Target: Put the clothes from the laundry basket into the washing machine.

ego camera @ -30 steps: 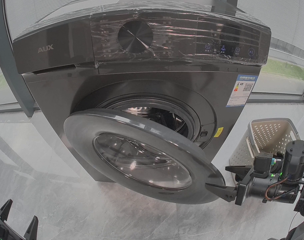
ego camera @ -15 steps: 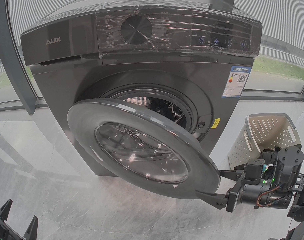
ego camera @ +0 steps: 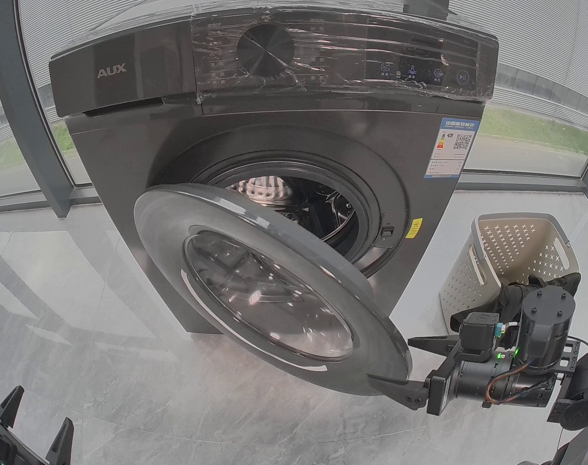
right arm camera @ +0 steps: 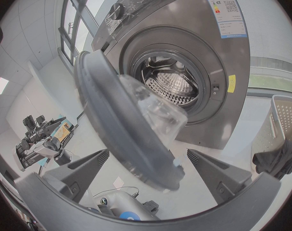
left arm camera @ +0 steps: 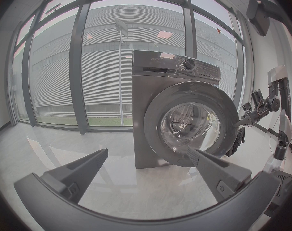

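half the drum (ego camera: pixel 268 192) hides behind the open washing machine door (ego camera: pixel 268 292).

Glossy grey floor (ego camera: pixel 145 382), tall windows (left arm camera: pixel 101 64)

Black right pincer (ego camera: pixel 392 361), orange cable (ego camera: pixel 498 385)

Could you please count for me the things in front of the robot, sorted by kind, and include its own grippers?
Washing machine: 1
Laundry basket: 1
Bundle of dark clothes hanging over the basket rim: 1 (the number of pieces cannot be told)
Grippers: 2, the left gripper and the right gripper, both open
Total: 5
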